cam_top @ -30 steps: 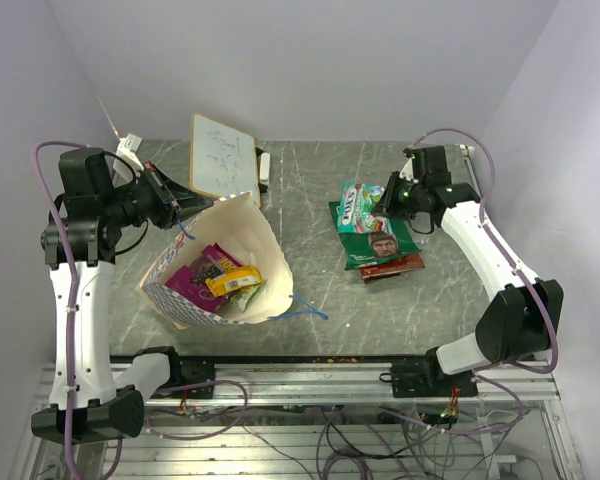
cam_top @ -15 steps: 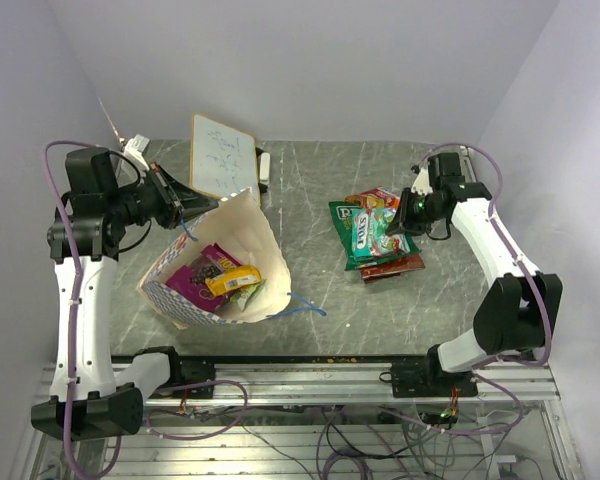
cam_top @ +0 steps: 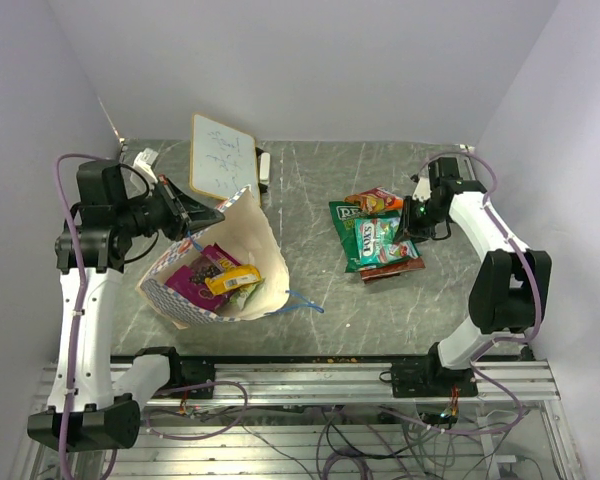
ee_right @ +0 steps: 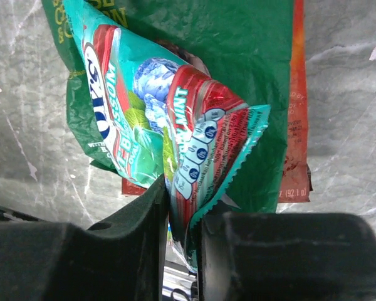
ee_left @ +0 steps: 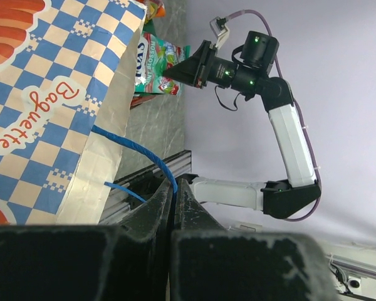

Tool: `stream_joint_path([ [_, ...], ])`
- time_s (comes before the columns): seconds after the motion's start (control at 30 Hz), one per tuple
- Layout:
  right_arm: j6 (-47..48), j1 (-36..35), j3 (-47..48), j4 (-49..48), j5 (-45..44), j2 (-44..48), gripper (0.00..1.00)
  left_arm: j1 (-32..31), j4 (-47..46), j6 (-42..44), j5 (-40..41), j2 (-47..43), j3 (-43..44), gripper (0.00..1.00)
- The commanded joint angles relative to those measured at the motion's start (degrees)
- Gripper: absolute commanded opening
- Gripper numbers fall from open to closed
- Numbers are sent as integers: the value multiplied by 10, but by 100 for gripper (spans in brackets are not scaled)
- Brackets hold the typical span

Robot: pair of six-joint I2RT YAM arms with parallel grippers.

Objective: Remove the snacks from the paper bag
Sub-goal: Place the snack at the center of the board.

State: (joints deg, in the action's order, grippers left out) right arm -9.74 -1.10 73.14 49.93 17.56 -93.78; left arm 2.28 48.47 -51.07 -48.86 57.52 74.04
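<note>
- Now the large cream paper bag with blue-and-white checkered outside lies tilted near the left near corner of the grey marbled table, its mouth gaping upward; a magenta-purple glossy packet and a yellow packet sit inside it, touching
- left gripper pressed together on the bag's thin blue cord handle, at the bag's far rim
- right gripper pinching one end of a teal mint packet towards the table's right edge; that packet sits over a flat green packet, with a brown-red packet under the green one
- an orange-red packet lies just behind the green one, on the far side
- a white scribbled board stands near the far edge, behind the bag
</note>
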Motion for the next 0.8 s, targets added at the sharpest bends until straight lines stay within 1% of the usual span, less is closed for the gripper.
stream_joint_path([
  [0.0, 24, 9, -1, -2, -28, -21, 24, -16, -13, -8, 15, -7, 7, 7],
  [0.07, 29, 8, 9, 8, -47, -27, 33, -20, -14, -11, 21, -9, 9, 7],
  [0.17, 33, 9, 26, 17, -72, -23, 41, -23, -17, -14, 27, -9, 12, 7],
  [0.23, 31, 9, 35, 15, -76, -17, 54, -24, -15, -15, 30, -8, 13, 7],
  [0.37, 22, 9, 51, 10, -70, -6, 67, -25, -10, -16, 39, 1, 23, 7],
  [0.4, 21, 9, 56, 11, -70, -5, 69, -25, -10, -17, 44, 3, 27, 7],
  [0.47, 18, 8, 65, 12, -68, -4, 70, -33, -17, -26, 51, 3, 32, 7],
  [0.63, -4, 8, 58, -15, -25, -1, 75, -54, -25, -45, 67, -10, 26, 7],
  [0.77, -17, 8, 69, -24, -10, 10, 77, -68, -37, -59, 76, -19, 15, 7],
])
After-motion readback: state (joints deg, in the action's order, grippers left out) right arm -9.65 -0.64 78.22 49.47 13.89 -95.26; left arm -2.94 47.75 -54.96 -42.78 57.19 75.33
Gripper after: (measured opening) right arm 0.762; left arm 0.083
